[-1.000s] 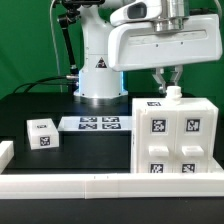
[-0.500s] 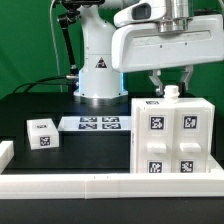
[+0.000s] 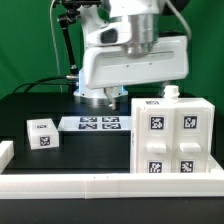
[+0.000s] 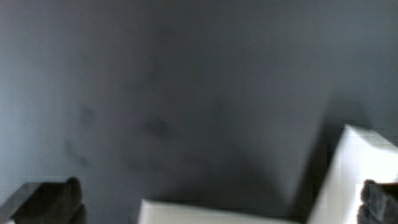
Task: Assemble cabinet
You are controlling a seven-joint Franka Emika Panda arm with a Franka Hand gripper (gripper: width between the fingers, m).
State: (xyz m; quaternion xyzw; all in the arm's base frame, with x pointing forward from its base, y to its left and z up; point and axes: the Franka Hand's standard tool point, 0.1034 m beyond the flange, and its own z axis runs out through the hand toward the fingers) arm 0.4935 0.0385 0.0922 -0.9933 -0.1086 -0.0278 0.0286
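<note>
Gripper (image 4: pixel 214 200) swung from cabinet (image 3: pixel 175 140) toward exterior view's left | jaws spread wide | apparently empty

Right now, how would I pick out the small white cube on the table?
Start at the large white boxy plastic cabinet on the exterior view's right. Cross the thin flat white marker board toward the exterior view's left. The small white cube stands alone there, showing two black-and-white tags, where the board lies flat with several.
</note>
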